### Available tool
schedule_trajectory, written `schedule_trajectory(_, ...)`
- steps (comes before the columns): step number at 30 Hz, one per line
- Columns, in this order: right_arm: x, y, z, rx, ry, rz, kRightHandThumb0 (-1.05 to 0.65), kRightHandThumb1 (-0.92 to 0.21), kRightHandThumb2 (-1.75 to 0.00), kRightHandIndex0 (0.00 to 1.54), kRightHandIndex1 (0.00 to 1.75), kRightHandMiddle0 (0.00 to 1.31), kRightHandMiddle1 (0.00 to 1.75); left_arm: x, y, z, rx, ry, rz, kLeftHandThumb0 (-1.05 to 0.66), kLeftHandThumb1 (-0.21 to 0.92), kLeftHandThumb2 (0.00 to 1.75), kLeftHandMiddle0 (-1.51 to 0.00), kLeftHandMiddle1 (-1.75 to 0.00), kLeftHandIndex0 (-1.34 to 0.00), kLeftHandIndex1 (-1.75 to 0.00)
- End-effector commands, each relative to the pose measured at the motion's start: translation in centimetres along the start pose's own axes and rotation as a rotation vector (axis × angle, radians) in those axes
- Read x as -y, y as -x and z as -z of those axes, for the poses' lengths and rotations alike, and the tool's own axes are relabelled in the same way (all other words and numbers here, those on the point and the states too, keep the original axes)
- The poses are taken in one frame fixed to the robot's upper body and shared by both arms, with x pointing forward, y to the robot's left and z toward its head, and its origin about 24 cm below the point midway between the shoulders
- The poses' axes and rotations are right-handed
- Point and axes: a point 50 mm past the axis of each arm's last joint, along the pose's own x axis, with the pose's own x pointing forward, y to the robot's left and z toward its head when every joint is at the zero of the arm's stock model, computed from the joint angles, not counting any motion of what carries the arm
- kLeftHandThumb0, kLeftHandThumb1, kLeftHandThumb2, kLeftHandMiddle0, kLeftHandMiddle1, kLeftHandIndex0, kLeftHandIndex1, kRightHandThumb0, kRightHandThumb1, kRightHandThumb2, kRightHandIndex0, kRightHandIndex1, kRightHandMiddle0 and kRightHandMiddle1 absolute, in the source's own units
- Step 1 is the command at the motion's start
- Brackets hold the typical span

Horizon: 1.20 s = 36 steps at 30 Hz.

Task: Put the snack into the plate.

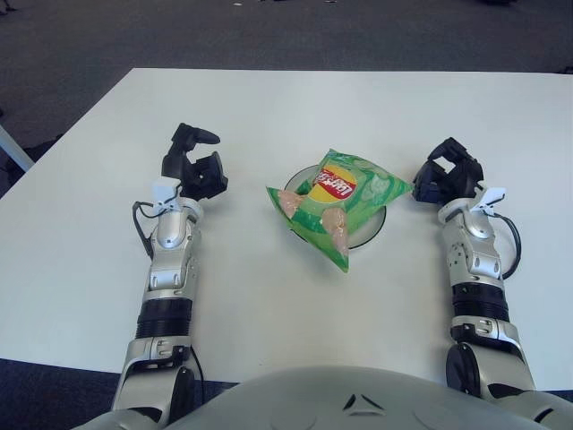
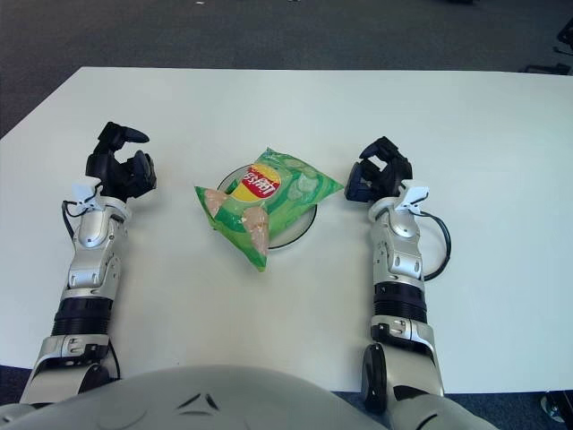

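A green snack bag point(image 1: 338, 199) with a red and yellow logo lies tilted across a white plate point(image 1: 372, 228) at the middle of the white table; its lower left corner hangs over the plate's rim. My right hand point(image 1: 442, 177) hovers just right of the bag, fingers relaxed, apart from it and holding nothing. Left of the plate, my left hand point(image 1: 193, 165) is raised with its fingers curled and nothing in them. In the right eye view the bag point(image 2: 266, 202) covers most of the plate point(image 2: 300, 227).
The white table point(image 1: 295, 107) stretches far behind and to both sides of the plate. Dark carpet point(image 1: 269, 31) lies beyond its far edge. A black cable point(image 1: 514, 244) loops beside my right forearm.
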Motion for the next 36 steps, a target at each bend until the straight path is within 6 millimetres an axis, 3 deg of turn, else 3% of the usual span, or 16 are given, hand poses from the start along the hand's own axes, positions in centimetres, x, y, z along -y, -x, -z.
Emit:
schedule_trajectory(1, 1.15, 1.94, 3.86, -0.185, -0.138, 0.051, -0.48, -0.15, -1.52, 1.3, 1.75, 0.73, 1.74, -0.15, 4.84, 4.92, -0.239, 0.041, -0.045, -0.42, 0.5, 1.09, -1.34, -1.75, -0.46, -1.75)
schedule_trajectory(16, 1.49, 1.78, 3.7, -0.178, -0.147, 0.004, -0.51, -0.25, -1.41, 1.29, 1.75, 0.67, 1.75, -0.01, 4.91, 4.78, -0.247, 0.039, -0.045, -0.42, 0.51, 1.08, -1.34, -1.75, -0.46, -1.75)
schedule_trajectory(30, 1.76, 1.92, 3.7, -0.167, -0.125, -0.011, -0.5, -0.27, -1.38, 1.29, 1.75, 0.65, 1.75, -0.04, 5.19, 4.7, -0.252, 0.036, -0.051, -0.43, 0.48, 1.12, -1.31, -1.75, -0.48, -1.75)
schedule_trajectory(36, 1.87, 2.03, 3.71, -0.164, -0.113, -0.011, -0.5, -0.27, -1.38, 1.29, 1.75, 0.65, 1.75, -0.01, 5.35, 4.65, -0.249, 0.026, -0.052, -0.47, 0.36, 1.27, -1.33, -1.75, -0.58, -1.75)
